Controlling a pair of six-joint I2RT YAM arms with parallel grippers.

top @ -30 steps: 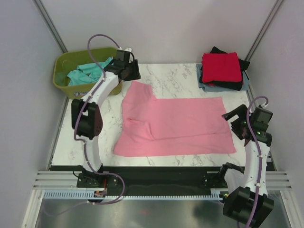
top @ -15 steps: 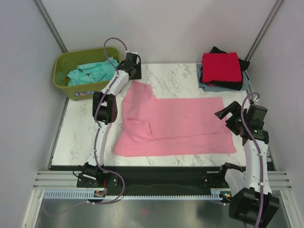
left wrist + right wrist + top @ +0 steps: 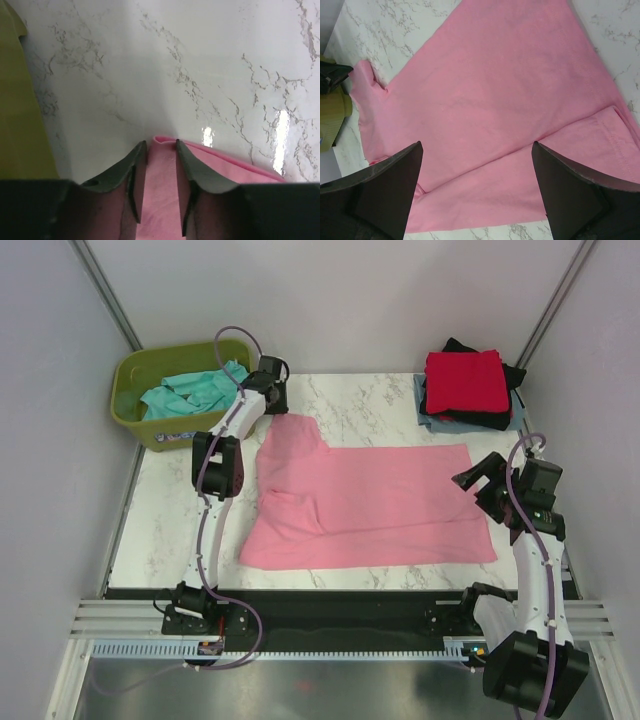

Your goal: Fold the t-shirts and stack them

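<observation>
Left wrist view: my left gripper (image 3: 161,146) straddles the far-left corner of the large pink cotton t-shirt (image 3: 159,200), fingers narrowly apart; whether it is pinched, cannot tell. The shirt's long axis runs rightward across the marble table (image 3: 200,60) toward my right gripper (image 3: 476,145), spread wide at its right end.

- No words, brand names, numbers or signs can be read in any of the 3 views.
- The olive-green plastic tub (image 3: 150,432) at the table's far left carries a small pale marking on its near wall in the top view. It is too small and blurred to make out as letters or digits.
</observation>
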